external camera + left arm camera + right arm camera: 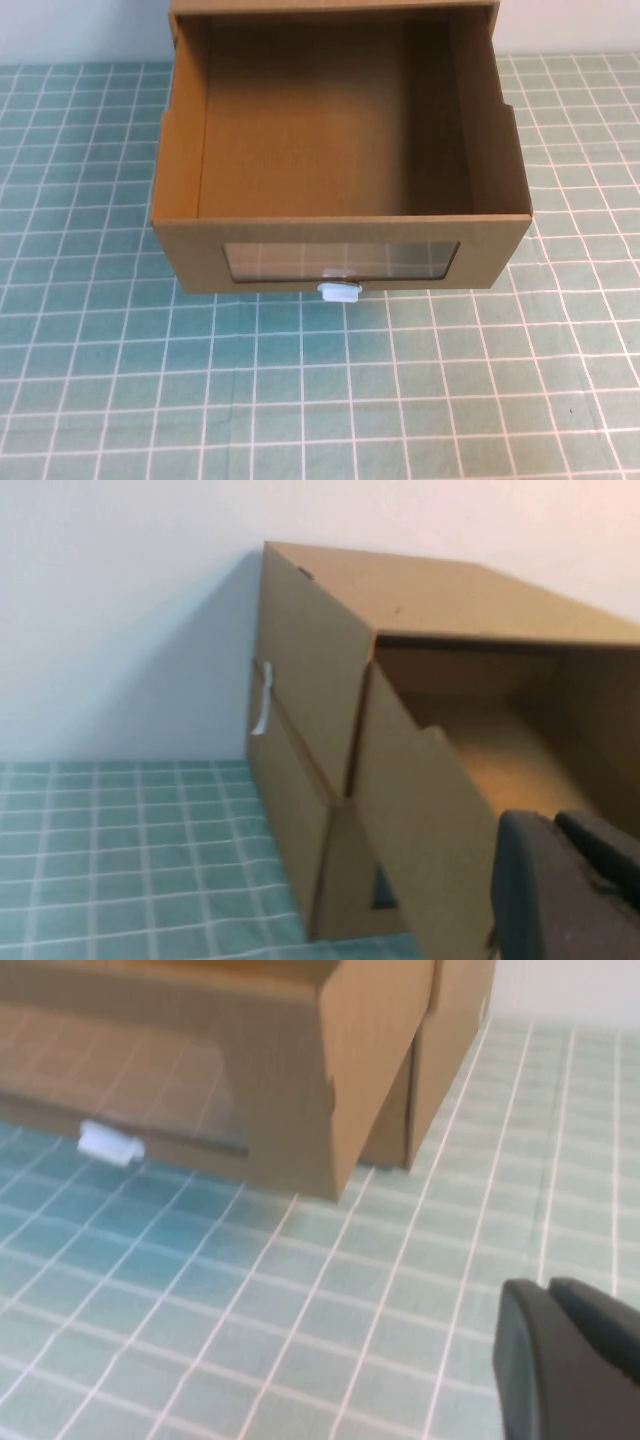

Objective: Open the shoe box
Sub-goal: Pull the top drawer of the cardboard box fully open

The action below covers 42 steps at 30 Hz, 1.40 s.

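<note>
The brown cardboard shoe box [340, 250] is a drawer type and stands at the back middle of the table. Its drawer is pulled out toward me and looks empty inside. The front panel has a clear window [340, 260] and a white pull tab [339, 292] under it. Neither arm shows in the high view. In the left wrist view my left gripper [553, 822] is shut and empty beside the box's left side [310, 680], apart from it. My right gripper [548, 1290] is shut and empty over the mat, off the drawer's right front corner [325, 1090], with the pull tab [108, 1144] farther along.
A green mat with a white grid [300, 400] covers the table in front of and beside the box. A white wall [120, 610] stands right behind the box. A small white strip [262, 698] is stuck on the outer sleeve's left side.
</note>
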### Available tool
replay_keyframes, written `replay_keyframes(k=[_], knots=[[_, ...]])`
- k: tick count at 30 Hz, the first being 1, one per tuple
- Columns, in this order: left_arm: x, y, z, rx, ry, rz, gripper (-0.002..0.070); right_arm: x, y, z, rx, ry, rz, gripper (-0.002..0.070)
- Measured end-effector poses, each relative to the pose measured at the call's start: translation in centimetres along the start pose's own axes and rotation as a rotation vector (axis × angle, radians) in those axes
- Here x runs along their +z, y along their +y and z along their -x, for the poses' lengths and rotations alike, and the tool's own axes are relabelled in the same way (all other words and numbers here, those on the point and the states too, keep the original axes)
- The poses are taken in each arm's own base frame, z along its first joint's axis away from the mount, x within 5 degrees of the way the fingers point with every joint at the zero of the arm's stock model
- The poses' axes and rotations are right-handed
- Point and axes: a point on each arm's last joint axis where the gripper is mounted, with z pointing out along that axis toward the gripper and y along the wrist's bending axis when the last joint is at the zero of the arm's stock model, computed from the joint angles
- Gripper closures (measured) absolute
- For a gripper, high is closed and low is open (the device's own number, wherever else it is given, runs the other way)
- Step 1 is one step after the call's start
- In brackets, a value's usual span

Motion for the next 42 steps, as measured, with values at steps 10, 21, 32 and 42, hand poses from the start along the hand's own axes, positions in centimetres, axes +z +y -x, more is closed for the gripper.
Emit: replay_keyframes(k=[10, 21, 32, 42], knots=[[-1.0, 1.6, -8.7, 0.101, -0.051, 0.095, 0.068, 0.4, 0.4, -1.8, 0.032, 0.096, 0.054, 0.0689], [-1.3, 2.7, -14.9, 0.111, 0.221, 0.197, 0.068, 0.4, 0.4, -1.9, 0.032, 0.105, 0.06, 0.0689], [-1.5, 2.8, -15.5, 0.104, 0.287, 0.196, 0.068, 0.4, 0.4, -1.9, 0.032, 0.105, 0.06, 0.0689], [-1.5, 2.8, -15.5, 0.104, 0.287, 0.196, 0.068, 0.4, 0.4, -1.9, 0.033, 0.105, 0.061, 0.0689]])
